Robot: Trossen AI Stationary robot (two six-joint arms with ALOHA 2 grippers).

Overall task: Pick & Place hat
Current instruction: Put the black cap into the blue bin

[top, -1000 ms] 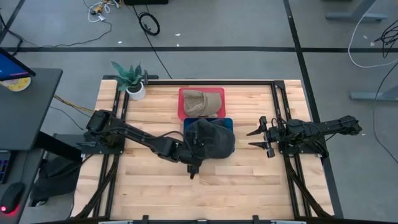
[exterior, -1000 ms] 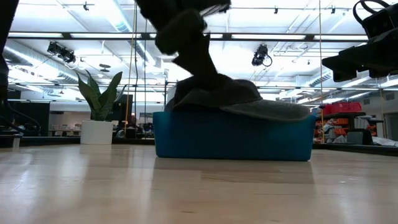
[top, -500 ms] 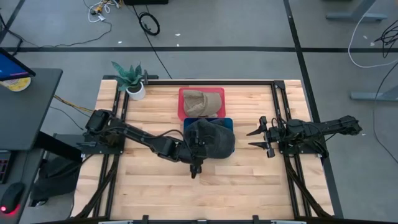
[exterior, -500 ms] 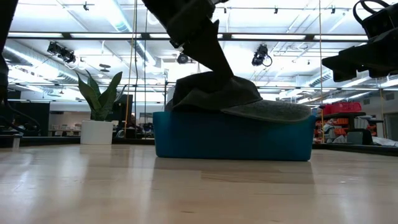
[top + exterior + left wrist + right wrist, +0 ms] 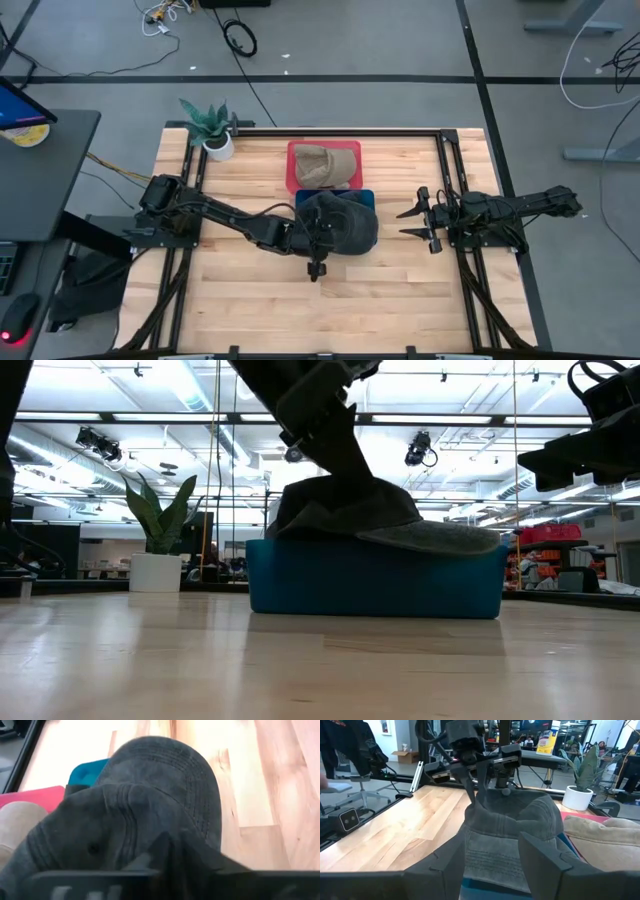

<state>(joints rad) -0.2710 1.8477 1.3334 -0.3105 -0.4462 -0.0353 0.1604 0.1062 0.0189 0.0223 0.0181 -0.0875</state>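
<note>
A dark grey hat (image 5: 345,225) lies on top of a blue box (image 5: 370,585) at the table's middle. Its crown rests on the box and its brim (image 5: 430,538) juts past the box's edge toward the right arm. My left gripper (image 5: 478,795) reaches in from the table's left and is shut on the crown. My right gripper (image 5: 412,222) hovers open to the right of the box, level with the hat, its fingers (image 5: 540,860) clear of the brim. My left gripper pinches a raised fold of the hat's crown (image 5: 482,802) between its two fingers, near the top of the crown. The fingers (image 5: 340,460) come from above, slanting down from the table's left. The hat still sits on the blue box, brim level.
A red box with a beige hat (image 5: 325,165) stands just behind the blue box. A potted plant (image 5: 212,130) stands at the far left corner. Bare wood lies in front of the boxes toward the near edge.
My left gripper has stayed level with the hat's crown, drifting a little toward the table's right, and has shut on the cloth. The crown now stands bunched into a peak under the fingers; the brim has stayed on the box.
</note>
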